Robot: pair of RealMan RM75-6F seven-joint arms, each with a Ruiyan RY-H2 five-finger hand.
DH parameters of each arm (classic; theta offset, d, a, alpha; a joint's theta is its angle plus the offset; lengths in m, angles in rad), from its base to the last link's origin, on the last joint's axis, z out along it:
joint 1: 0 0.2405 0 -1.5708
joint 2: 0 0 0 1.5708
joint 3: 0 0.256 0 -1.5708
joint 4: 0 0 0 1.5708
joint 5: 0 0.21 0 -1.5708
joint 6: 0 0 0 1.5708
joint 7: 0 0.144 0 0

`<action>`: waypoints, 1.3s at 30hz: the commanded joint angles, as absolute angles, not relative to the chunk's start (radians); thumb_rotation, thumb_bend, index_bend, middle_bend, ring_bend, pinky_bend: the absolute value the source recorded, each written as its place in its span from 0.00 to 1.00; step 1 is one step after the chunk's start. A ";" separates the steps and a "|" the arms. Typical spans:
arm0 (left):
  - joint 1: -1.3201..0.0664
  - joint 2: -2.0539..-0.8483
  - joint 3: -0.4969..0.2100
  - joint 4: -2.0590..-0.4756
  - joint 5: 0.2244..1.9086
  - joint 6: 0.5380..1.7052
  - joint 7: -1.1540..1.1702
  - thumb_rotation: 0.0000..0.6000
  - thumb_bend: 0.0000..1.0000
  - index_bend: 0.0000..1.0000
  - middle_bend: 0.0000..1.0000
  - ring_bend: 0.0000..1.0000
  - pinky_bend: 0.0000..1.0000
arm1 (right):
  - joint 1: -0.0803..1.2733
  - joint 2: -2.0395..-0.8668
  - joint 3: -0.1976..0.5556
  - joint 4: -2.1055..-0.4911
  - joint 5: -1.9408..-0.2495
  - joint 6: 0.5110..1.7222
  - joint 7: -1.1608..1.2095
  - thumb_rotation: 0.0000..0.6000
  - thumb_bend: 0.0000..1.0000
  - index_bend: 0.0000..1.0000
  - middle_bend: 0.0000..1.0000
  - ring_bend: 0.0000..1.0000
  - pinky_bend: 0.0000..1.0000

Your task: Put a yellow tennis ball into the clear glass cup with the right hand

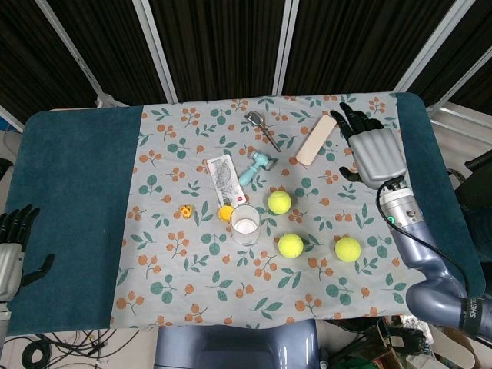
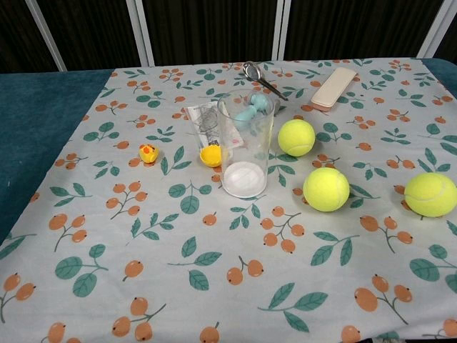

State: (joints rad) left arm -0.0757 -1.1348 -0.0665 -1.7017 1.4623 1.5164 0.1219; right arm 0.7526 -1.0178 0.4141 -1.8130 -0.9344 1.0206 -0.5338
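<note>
From the head view, the right hand hovers over the far right part of the floral tablecloth, back of the hand upward, fingers stretched out and apart, holding nothing. Its fingertips lie just beside the beige flat bar. The three tennis balls sit nearer the robot than this hand: one just right of the clear glass cup, a second below it, and a third furthest right, well left of the forearm. All three are well apart from the hand. The cup stands upright and holds no ball. The left hand hovers at the left edge over the teal table cover, fingers seemingly spread, though it is partly cut off.

From the chest view, neither hand shows. The cup stands in the middle with a white base, the balls to its right. A small yellow duck, an orange cap, a turquoise toy and a metal spoon lie around it.
</note>
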 commanded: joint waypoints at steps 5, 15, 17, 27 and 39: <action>-0.074 -1.134 -0.064 -1.702 1.467 1.519 0.123 1.00 0.30 0.03 0.03 0.00 0.00 | 0.772 -1.017 0.395 -1.855 -0.906 1.049 -0.562 1.00 0.12 0.00 0.00 0.12 0.25; -0.072 -1.134 -0.064 -1.701 1.464 1.520 0.124 1.00 0.30 0.03 0.03 0.00 0.00 | 0.774 -1.006 0.380 -1.858 -0.893 1.069 -0.535 1.00 0.11 0.00 0.00 0.11 0.25; -0.074 -1.136 -0.065 -1.700 1.464 1.519 0.124 1.00 0.30 0.03 0.03 0.00 0.00 | 0.772 -1.001 0.375 -1.858 -0.895 1.072 -0.529 1.00 0.11 0.00 0.00 0.11 0.25; -0.076 -1.137 -0.064 -1.701 1.465 1.515 0.126 1.00 0.30 0.03 0.03 0.00 0.00 | 0.756 -0.989 0.338 -1.879 -0.910 1.087 -0.522 1.00 0.11 0.00 0.00 0.11 0.25; -0.073 -1.137 -0.065 -1.704 1.458 1.517 0.129 1.00 0.30 0.03 0.03 0.00 0.00 | 0.642 -0.870 0.224 -2.068 -0.942 1.064 -0.457 1.00 0.11 0.00 0.00 0.11 0.25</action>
